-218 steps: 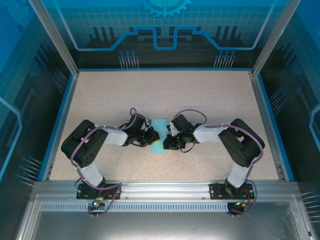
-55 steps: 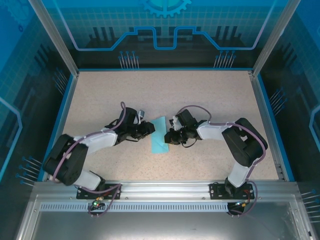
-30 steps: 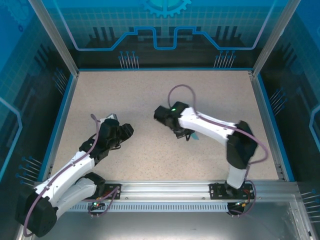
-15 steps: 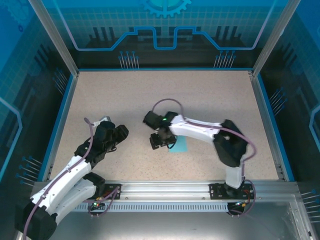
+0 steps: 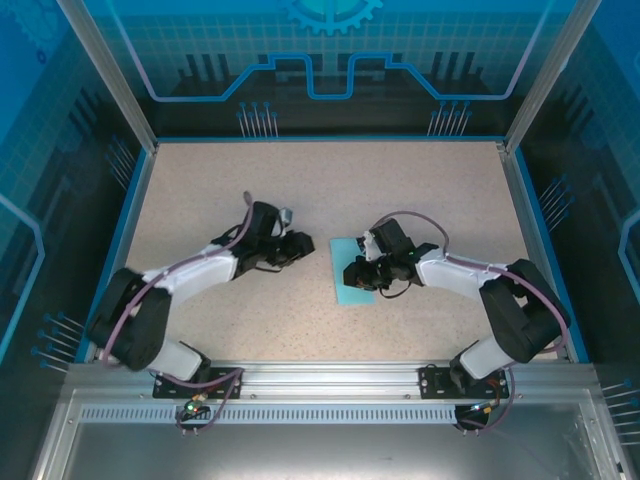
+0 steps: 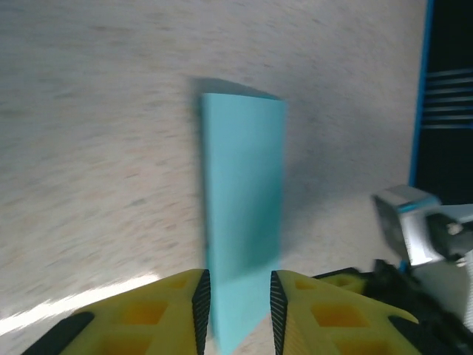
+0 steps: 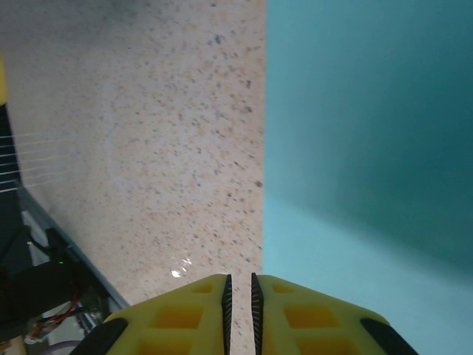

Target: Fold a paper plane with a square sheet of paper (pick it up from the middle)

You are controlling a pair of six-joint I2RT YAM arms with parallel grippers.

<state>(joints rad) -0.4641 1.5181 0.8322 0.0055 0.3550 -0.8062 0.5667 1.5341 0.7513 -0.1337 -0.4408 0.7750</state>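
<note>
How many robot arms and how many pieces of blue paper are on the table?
Robot arms: 2, the left arm and the right arm
Blue paper: 1
Total: 3

The paper (image 5: pixel 343 290) is a thin, plain cyan-blue sheet, folded into a long narrow strip with straight edges and square corners, not yet a dart. It lies flat on the speckled table (image 5: pixel 300 190), a little toward 3 o'clock from the middle, with its long axis running roughly from 12 to 6 o'clock. Part of its 3 o'clock side is covered. Up close its long edge looks crisp, with shade darkening much of its surface
</note>
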